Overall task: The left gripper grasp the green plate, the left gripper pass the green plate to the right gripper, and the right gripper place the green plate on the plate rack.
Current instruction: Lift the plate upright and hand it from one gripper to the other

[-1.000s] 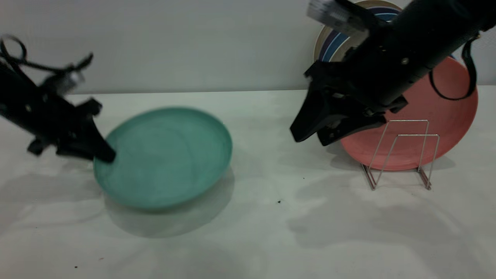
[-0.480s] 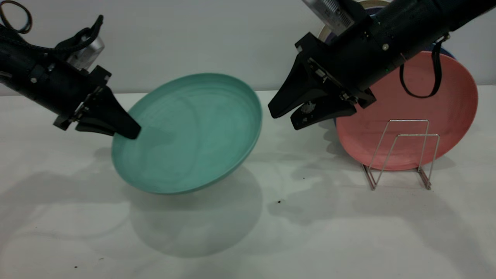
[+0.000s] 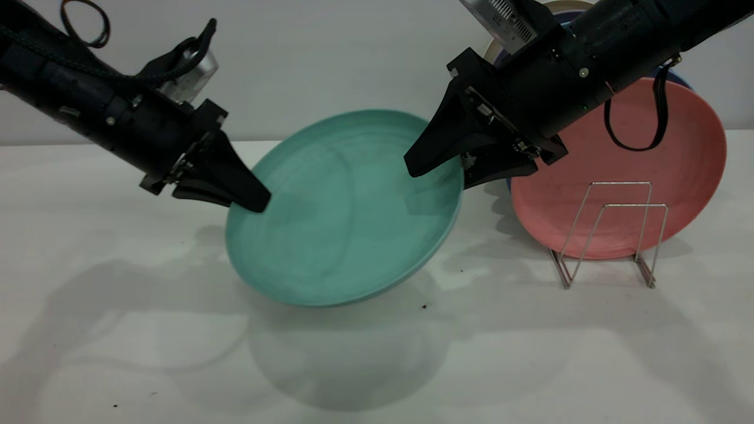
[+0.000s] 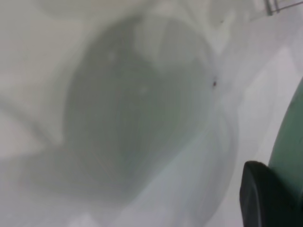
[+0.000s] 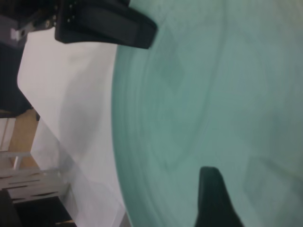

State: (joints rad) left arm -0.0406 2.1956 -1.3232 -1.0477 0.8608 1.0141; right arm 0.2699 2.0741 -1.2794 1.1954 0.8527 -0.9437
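Holding the green plate tilted above the surface: my left tool pinches its rim; right tool, fingers spread, straddles the opposite rim.

Pink plate, white table.

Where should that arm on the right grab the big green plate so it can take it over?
Probably the upper right rim of the green plate, approached edge-on from the right. The plate hangs tilted, with the left gripper clamping the opposite rim, and the right gripper already has one open finger on each side of that thin raised edge.
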